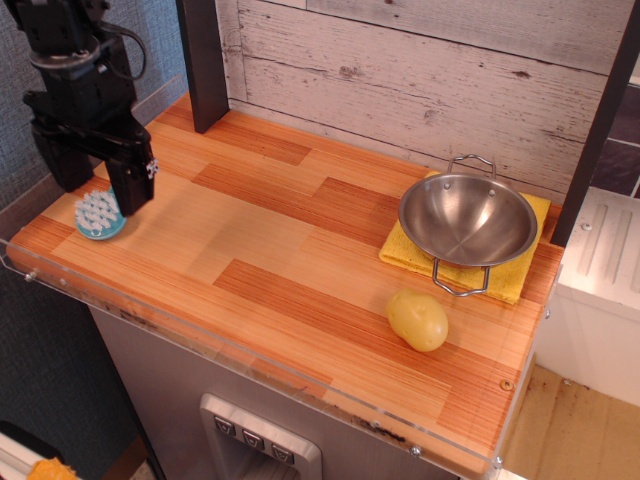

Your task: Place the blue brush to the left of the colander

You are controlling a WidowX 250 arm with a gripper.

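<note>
The blue brush point(99, 215) lies at the far left of the wooden counter, white bristles up; its handle is hidden behind my gripper. My gripper point(98, 180) hangs directly over the brush with its two black fingers spread open on either side, empty. The colander point(467, 220), a shiny steel bowl with two wire loop handles, sits on a yellow cloth point(522, 272) at the right of the counter, far from the gripper.
A yellow potato point(417, 319) lies in front of the colander. A clear acrylic rim point(250, 350) runs along the counter's front and left edges. A dark post point(204, 60) stands at the back left against the plank wall.
</note>
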